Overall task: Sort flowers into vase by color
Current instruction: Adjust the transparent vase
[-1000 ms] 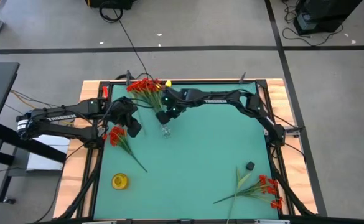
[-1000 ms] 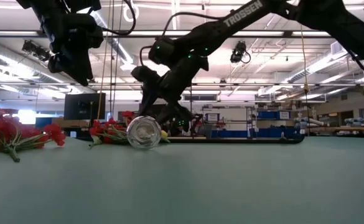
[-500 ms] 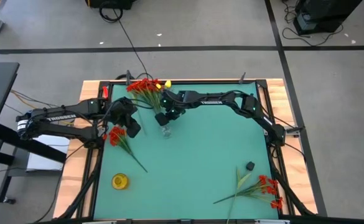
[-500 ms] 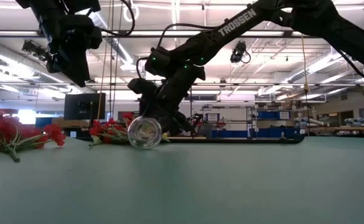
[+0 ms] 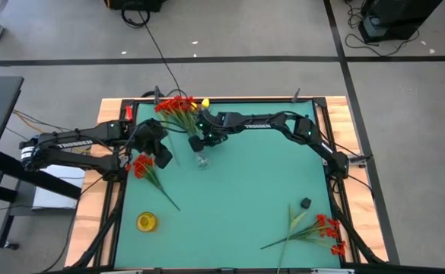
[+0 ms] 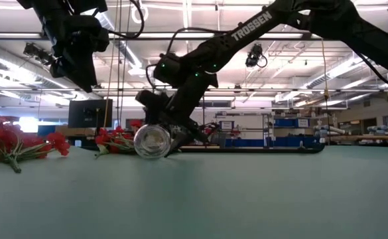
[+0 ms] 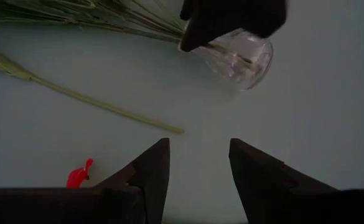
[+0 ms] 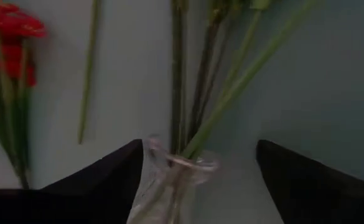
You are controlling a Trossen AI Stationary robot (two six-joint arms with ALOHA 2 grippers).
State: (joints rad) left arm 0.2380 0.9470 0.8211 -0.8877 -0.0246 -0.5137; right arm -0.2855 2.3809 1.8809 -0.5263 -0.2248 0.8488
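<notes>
The right gripper (image 5: 197, 144) is lowered over the neck of a clear glass vase (image 5: 202, 159) that lies on its side on the green tabletop (image 5: 245, 198). In the right wrist view its jaws are spread wide, one on each side of the vase mouth (image 8: 169, 171), with no contact that can be made out. Several green stems (image 8: 231, 87) are seen entering that mouth, so the vase is partly filled. The stems run back to a bunch of red flowers (image 5: 178, 106) at the far edge of the tabletop, where two yellow blossoms are also seen.

The left gripper (image 5: 161, 156) is held above the tabletop, near the vase on its left; in the left wrist view its jaws (image 7: 197, 168) are parted and nothing is held between them. Just beside it a second red sprig (image 5: 147, 169) lies flat, its stem pointing toward the near edge. The edge of this sprig's bloom lies on the tabletop below this gripper.

A small yellow round container (image 5: 146, 221) stands near the near-left corner; its contents cannot be told. More red flowers (image 5: 321, 230) lie at the near-right corner, with a small dark object (image 5: 305, 203) close by.
</notes>
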